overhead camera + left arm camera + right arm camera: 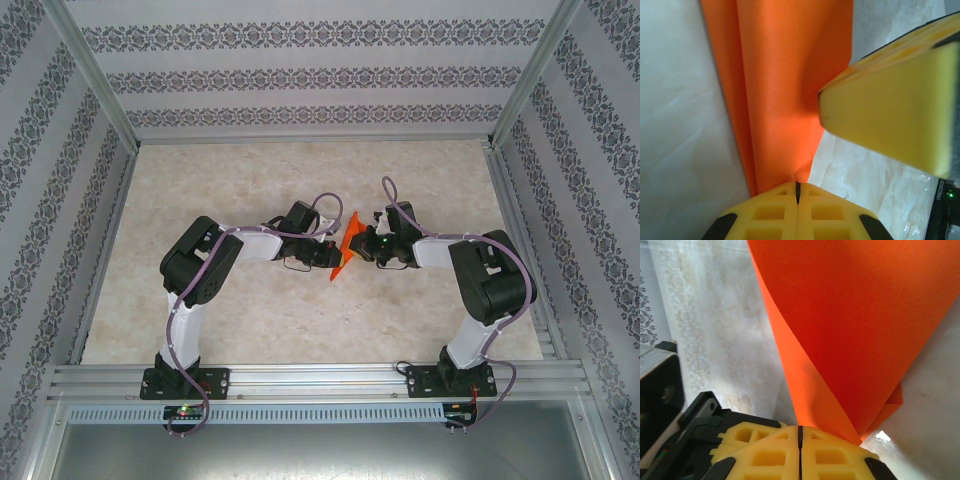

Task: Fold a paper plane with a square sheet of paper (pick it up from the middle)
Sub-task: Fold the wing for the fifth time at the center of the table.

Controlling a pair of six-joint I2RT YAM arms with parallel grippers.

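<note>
Robot lab test booth: aluminium frame (320, 375), wallpapered walls (320, 70), marble-look tabletop (250, 180).

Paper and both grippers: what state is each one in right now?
Square sheet of paper: bent over on itself, pinched between both grippers, not yet a dart shape.
Left gripper: shut on the paper's edge.
Right gripper: shut on the paper where the layers meet.

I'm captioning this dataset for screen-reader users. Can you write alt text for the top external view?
Over the middle of a marbled table, the left gripper and the right gripper meet, both pinched shut on a bent orange sheet of paper held upright between them. Patterned walls enclose the table.
</note>
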